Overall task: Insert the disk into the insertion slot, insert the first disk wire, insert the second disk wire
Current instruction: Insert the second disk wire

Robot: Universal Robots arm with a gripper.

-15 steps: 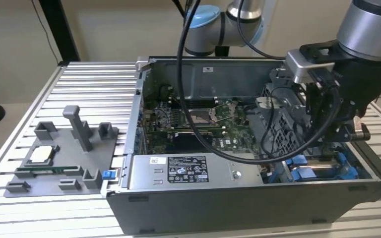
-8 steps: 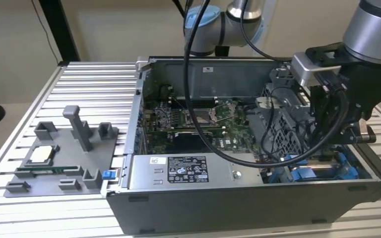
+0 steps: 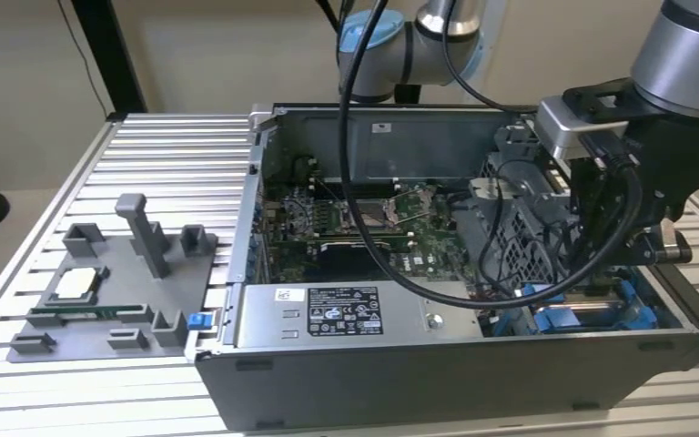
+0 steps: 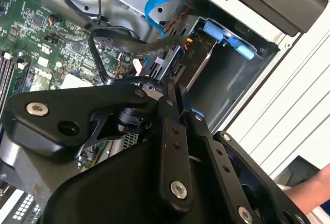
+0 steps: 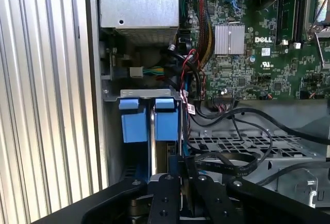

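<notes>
The gripper [image 5: 180,170] hangs inside the case [image 3: 447,382], just beside the disk [image 5: 147,118]. Its fingers look closed, perhaps pinching a black wire [image 5: 232,162].

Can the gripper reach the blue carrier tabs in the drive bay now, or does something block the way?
Probably yes. In the first wrist view the gripper sits just off the blue carrier tabs, with nothing between them. The black cables run beside it, not across.
</notes>
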